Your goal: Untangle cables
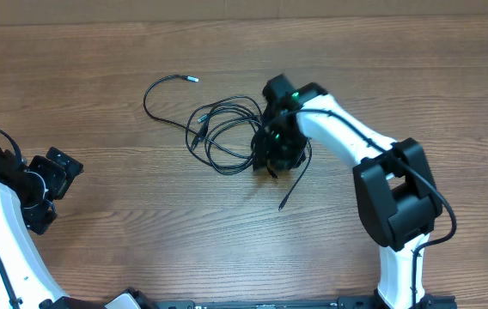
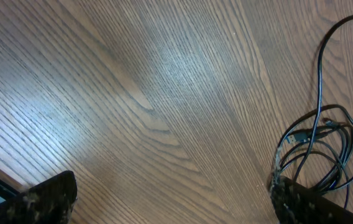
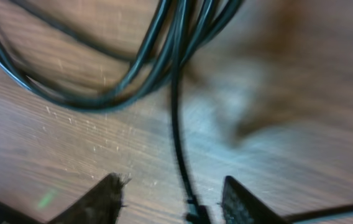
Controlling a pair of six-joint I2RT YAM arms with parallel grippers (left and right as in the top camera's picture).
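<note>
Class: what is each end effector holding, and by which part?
Nothing is gripped. Left end effector: open, away from the cables. Right end effector: open, one cable strand loose between its fingers.

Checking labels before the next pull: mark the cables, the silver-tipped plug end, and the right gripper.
cables (image 3: 175,112), right wrist view, on the single strand below the bundle
silver-tipped plug end (image 1: 193,79), overhead view, on its tip
right gripper (image 3: 171,190), right wrist view, midway between fingertips

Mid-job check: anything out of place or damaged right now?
Nothing damaged or spilled. The cables lie in one tangled heap of overlapping loops in the middle of the table, two ends trailing out. One strand runs between the parted fingers of the right hand, unclamped.
</note>
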